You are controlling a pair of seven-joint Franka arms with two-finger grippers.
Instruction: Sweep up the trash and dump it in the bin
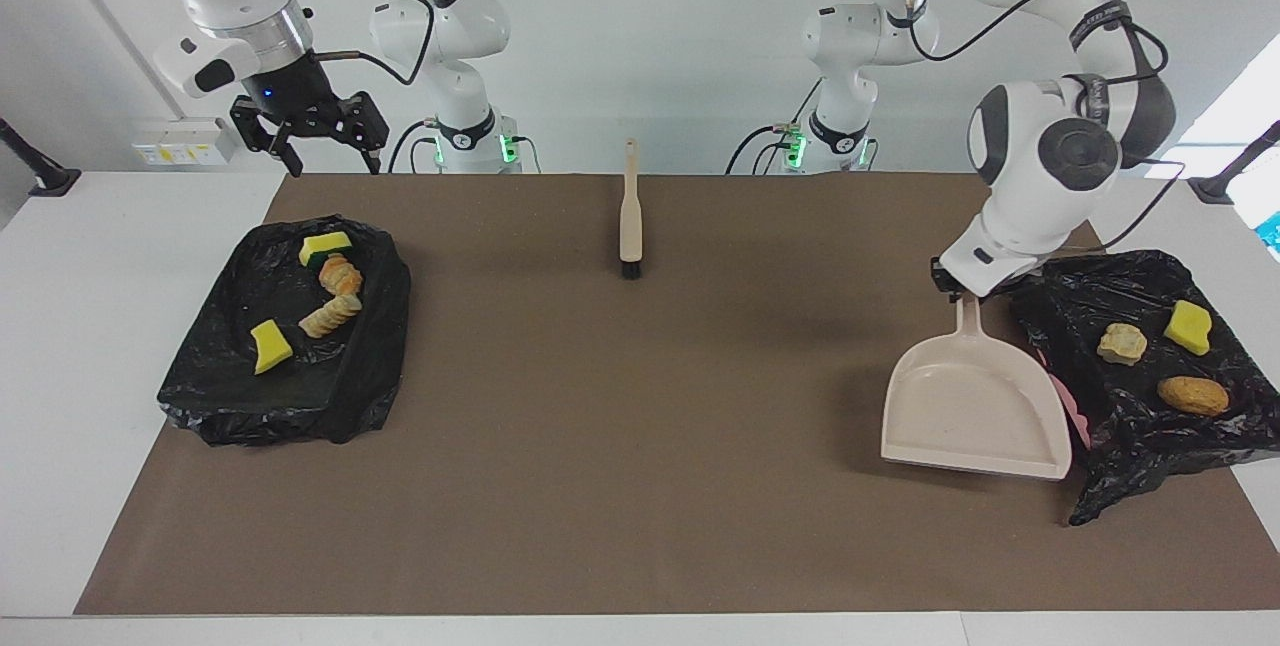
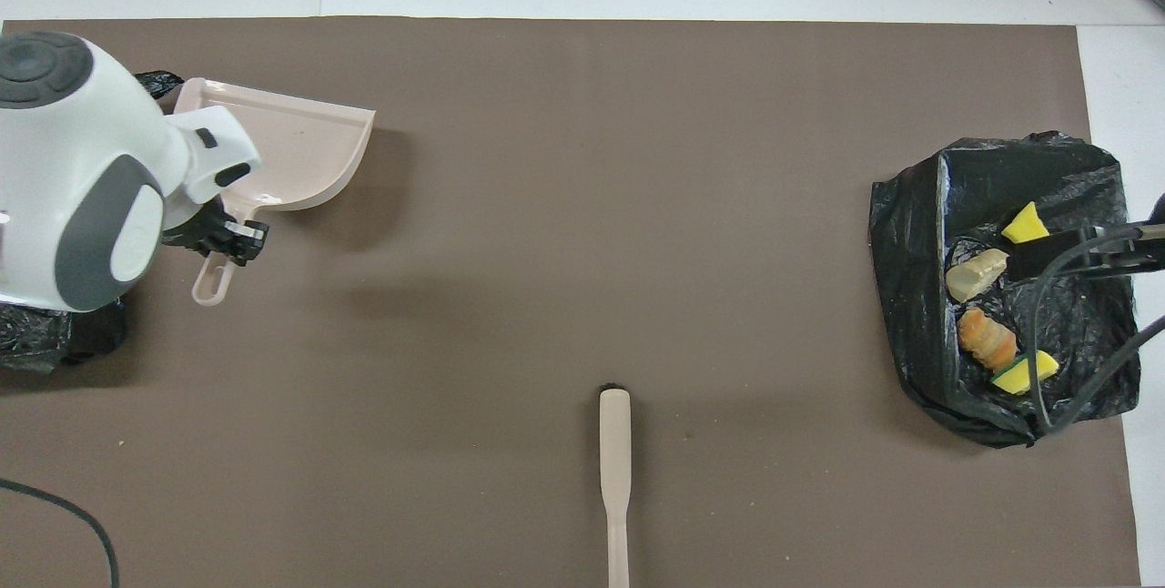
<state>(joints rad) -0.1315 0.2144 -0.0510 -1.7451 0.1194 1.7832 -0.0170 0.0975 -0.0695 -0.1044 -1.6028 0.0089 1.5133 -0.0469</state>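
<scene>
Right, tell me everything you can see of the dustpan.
The dustpan is pale beige, plastic-looking, a shallow scoop with raised side walls and a short handle with a hole in its end. It is empty. It sits on the brown mat, beside the black-bagged bin at the left arm's end. The left gripper is shut on its handle.

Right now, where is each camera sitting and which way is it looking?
Facing view: high across the table, looking at both robots; whole arms show, the left gripper shut on the dustpan, the right gripper open over the table's edge.
Overhead view: high above the robots' end, looking steeply down; the left arm's wrist and its gripper show.
Both share: the dustpan, the brush, and the bin bag holding trash.
</scene>
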